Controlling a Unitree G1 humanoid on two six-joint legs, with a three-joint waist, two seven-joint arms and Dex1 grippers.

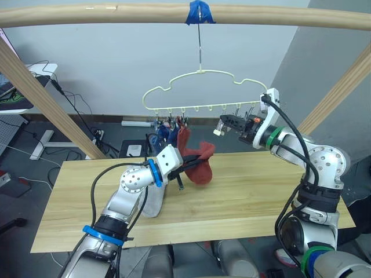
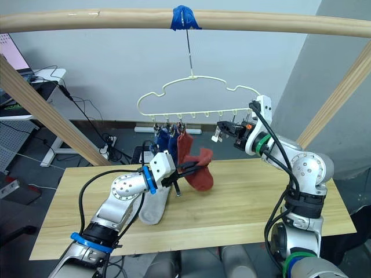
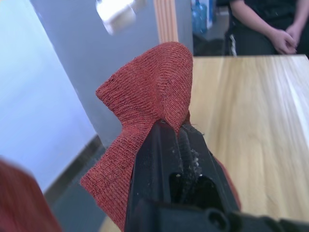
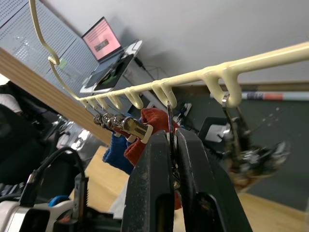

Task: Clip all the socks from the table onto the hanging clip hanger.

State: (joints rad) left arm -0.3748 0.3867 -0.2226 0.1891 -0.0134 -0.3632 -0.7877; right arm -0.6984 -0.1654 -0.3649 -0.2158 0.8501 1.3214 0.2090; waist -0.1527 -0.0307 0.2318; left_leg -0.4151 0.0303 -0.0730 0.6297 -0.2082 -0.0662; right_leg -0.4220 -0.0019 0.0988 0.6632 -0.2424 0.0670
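The pale yellow clip hanger [image 1: 197, 74] hangs by its hook over the table [image 1: 261, 191]. Two blue socks [image 1: 162, 135] and a rust red sock [image 1: 184, 138] hang from its left clips. My left gripper [image 1: 189, 168] is shut on a second rust red sock [image 1: 200, 165], also [image 3: 154, 92], held above the table just below the hanger. A light grey sock [image 1: 152, 201] lies on the table under my left forearm. My right gripper [image 1: 224, 123] is level with the hanger's lower bar, shut on one of its metal clips [image 4: 169, 112].
A round wooden pole frame [image 1: 116, 13] carries the hanger, with blue tape [image 1: 200, 11] at the hook and slanted poles [image 1: 46, 98] on both sides. A person [image 3: 263, 24] sits past the table's end. A desk with a laptop [image 4: 103, 40] stands to the left, with cables on the floor behind.
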